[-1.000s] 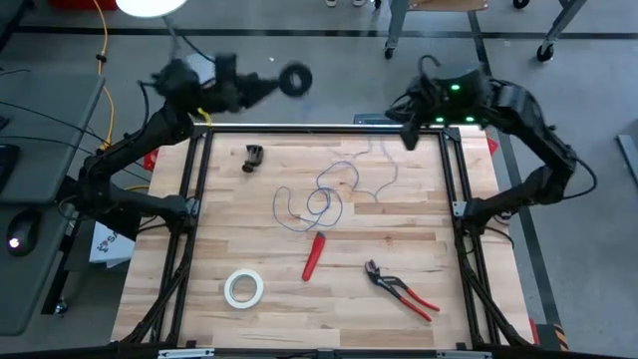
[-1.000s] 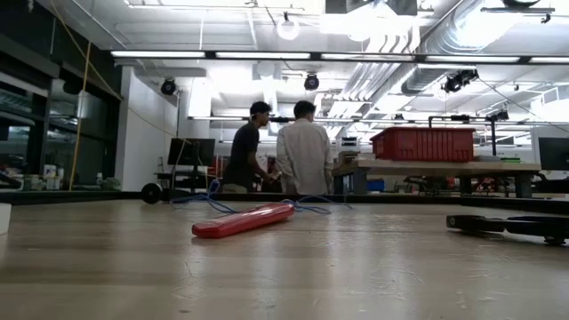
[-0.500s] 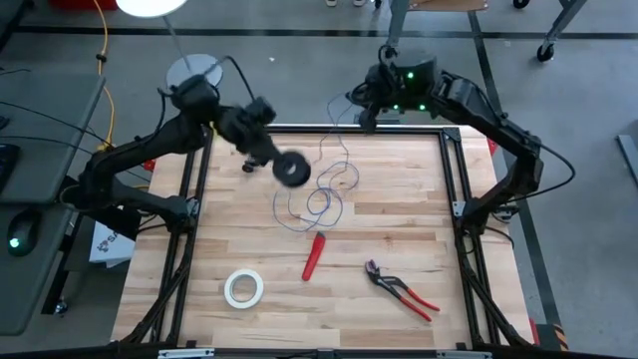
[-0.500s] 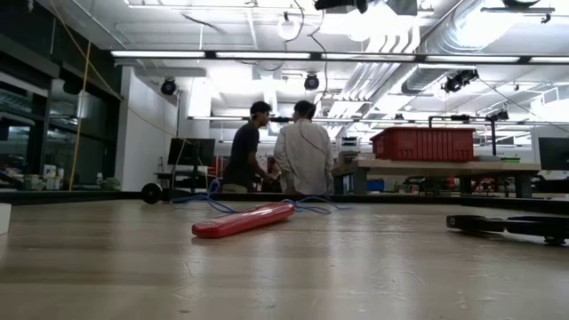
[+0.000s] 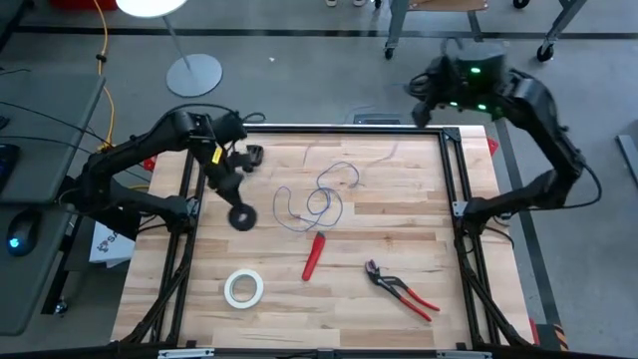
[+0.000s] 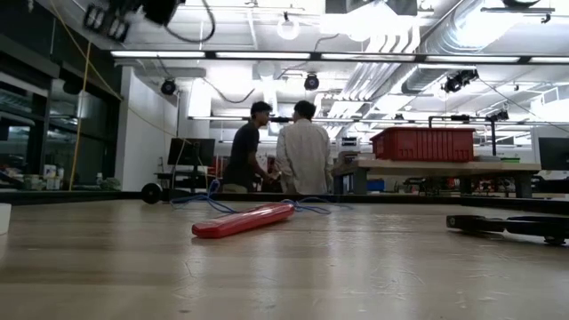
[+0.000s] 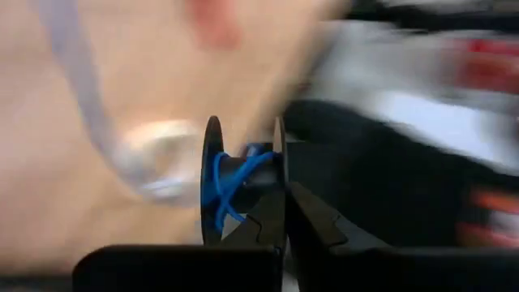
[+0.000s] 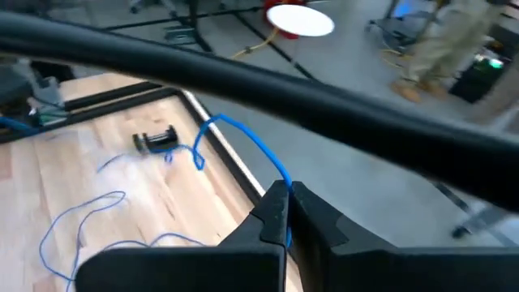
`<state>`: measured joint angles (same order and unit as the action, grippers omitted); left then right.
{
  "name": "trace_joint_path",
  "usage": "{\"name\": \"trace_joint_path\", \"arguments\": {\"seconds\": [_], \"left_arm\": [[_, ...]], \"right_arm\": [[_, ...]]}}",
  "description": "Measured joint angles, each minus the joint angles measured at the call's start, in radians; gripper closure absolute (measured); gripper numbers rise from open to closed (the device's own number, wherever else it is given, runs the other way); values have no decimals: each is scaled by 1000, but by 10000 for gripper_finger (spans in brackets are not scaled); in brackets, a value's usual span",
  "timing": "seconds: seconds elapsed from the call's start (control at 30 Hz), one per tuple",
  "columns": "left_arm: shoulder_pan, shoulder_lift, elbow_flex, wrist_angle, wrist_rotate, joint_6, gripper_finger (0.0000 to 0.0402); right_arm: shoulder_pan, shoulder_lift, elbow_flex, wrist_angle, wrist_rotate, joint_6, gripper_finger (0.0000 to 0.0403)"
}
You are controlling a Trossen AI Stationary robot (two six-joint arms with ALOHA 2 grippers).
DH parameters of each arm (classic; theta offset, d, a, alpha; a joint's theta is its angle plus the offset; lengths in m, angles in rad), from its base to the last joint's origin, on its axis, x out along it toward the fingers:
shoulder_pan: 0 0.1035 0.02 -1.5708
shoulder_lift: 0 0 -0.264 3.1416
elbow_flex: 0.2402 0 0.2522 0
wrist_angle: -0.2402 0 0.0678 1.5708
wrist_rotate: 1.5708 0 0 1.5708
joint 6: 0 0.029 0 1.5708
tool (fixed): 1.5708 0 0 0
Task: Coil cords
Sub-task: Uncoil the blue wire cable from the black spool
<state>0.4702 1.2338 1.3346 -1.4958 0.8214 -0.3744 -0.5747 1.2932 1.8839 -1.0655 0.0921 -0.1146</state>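
The thin blue-violet wire [image 5: 321,197] lies in loose loops on the middle of the wooden table [image 5: 399,239]; one strand runs toward the far edge. My left gripper [image 5: 235,199] is above the table's left part, shut on the small black spool [image 5: 242,218], which shows edge-on in the left wrist view [image 7: 243,182] with blue wire on its core. My right gripper [image 5: 419,88] is beyond the table's far edge, shut on the wire [image 8: 243,142]. My left gripper pinches one flange of the spool [image 7: 278,195] at its rim, one finger [image 7: 247,231] between the two flanges and one [image 7: 316,227] outside. The spool is lifted clear of the table. My right gripper pinches the wire [image 8: 281,177] between its two fingertips. From there the wire arcs slackly up and down onto the table's far part [image 8: 196,158].
A second small black spool lies at the far left. A red-handled tool [image 5: 314,255], red-handled pliers [image 5: 401,290] and a white tape roll [image 5: 243,288] lie toward the near edge. Two people [image 6: 280,147] stand in the room behind.
My left gripper has swung the spool from beyond the far edge over the table toward its near left. My right gripper went left along the far edge, lifting a strand of wire, then back right and beyond the far edge; the loops stayed on the table.
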Motion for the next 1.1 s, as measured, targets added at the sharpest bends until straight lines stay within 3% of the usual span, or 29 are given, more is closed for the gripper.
{"name": "trace_joint_path", "arguments": {"seconds": [0.13,0.2,0.27,0.37,0.5,0.63,0.77,0.9,1.1], "left_arm": [[9,27,0,-62,-463,56,401],[17,27,0,-11,-578,21,401],[29,27,0,83,-604,-17,401],[40,25,0,285,-595,-59,401],[67,25,0,684,-500,-151,401],[85,29,0,1167,-414,-267,401],[101,35,1,1543,-358,-448,401],[110,45,1,1765,-296,-667,401],[72,76,0,1995,-79,-937,401]], "right_arm": [[-1,-73,0,-62,14,52,403],[-1,-105,0,-95,12,80,403],[-1,-130,0,-138,12,118,403],[-1,-155,0,-212,-6,175,403],[0,-154,0,-242,-87,208,403],[23,-120,0,-204,-128,207,403],[61,-59,0,-118,-151,164,403],[100,28,0,-8,-184,131,403],[119,184,0,161,-283,65,403]]}}
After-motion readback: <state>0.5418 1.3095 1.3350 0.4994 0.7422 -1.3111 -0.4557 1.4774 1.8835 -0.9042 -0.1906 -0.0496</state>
